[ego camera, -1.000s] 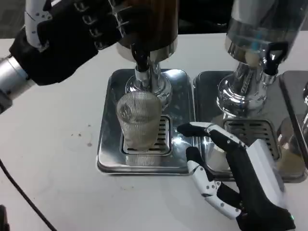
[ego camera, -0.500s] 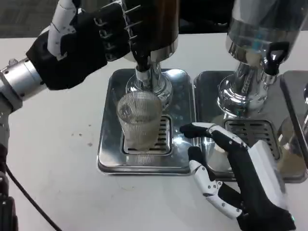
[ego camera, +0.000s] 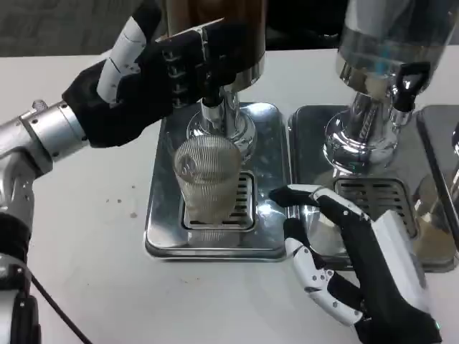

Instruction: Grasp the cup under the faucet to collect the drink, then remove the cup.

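Left hand (ego camera: 154, 75) is up at the faucet (ego camera: 211, 107), fingers curled over the tap, though whether it's pressing I can't tell. The cup (ego camera: 207, 178) stands on the drip tray (ego camera: 158, 215) beneath, contents unclear. Right hand (ego camera: 344, 251) waits just beside, fingers spread, holding nothing, so grasp and removal look left to do.

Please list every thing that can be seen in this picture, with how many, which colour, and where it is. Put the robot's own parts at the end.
cup: one, clear ribbed, upright on the grate of the left tray, under the faucet.
faucet: one, silver, above the cup, its top covered by the left hand's fingers.
left dispenser: one, dark body on a chrome base, top centre.
right dispenser: one, clear body with a black tap, top right.
drip trays: two plainly seen, polished metal, side by side; a further one is cut off at the right edge.
table: one, white.
left hand: one, black and white, at the left dispenser's tap.
right hand: one, fingers apart, right of the cup, not touching it.
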`<state>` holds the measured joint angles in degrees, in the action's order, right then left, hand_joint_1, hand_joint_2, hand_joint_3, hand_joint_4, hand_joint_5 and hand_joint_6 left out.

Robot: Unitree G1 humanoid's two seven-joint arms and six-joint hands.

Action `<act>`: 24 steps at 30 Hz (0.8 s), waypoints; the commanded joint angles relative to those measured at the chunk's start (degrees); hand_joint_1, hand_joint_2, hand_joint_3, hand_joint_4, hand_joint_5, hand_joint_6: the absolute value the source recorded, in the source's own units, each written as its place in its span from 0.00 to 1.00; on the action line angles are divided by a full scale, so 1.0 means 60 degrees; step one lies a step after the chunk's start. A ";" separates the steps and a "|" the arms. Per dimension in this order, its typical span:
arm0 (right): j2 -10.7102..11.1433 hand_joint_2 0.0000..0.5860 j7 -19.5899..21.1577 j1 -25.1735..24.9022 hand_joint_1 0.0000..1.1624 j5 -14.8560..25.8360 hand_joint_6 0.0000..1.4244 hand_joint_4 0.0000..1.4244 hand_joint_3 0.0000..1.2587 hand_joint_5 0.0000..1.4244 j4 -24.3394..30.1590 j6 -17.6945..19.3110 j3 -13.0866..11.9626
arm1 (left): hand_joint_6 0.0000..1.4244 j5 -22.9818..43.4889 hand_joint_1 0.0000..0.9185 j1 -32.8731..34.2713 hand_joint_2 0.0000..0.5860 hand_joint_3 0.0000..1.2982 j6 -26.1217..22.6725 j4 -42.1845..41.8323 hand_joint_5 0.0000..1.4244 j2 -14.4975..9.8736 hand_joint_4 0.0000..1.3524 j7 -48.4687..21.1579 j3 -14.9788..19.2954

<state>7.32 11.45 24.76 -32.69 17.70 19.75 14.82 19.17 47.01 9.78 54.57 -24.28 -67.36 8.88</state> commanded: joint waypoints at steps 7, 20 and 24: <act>0.0026 0.88 -0.0063 -0.0196 0.37 0.0334 0.16 0.28 0.35 0.23 -0.0120 0.0071 -0.0027 | 0.01 -0.0835 0.00 -0.0317 0.16 0.08 0.1310 0.0167 0.04 -0.0006 0.00 0.0355 -0.0326; 0.0015 0.88 -0.0211 -0.0245 0.36 0.0651 0.16 0.26 0.34 0.23 -0.0136 -0.0077 -0.0181 | 0.00 -0.1646 0.00 -0.0501 0.15 0.09 0.2949 0.0249 0.04 -0.0103 0.00 0.0895 -0.0820; 0.0011 0.88 -0.0256 -0.0245 0.36 0.0683 0.15 0.26 0.33 0.23 -0.0128 -0.0100 -0.0219 | 0.01 -0.1821 0.00 -0.0557 0.14 0.09 0.3309 0.0302 0.05 -0.0095 0.00 0.1089 -0.0911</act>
<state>7.41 10.33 23.51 -29.30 17.18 19.71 13.91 10.65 45.48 28.89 55.19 -24.63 -60.92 4.95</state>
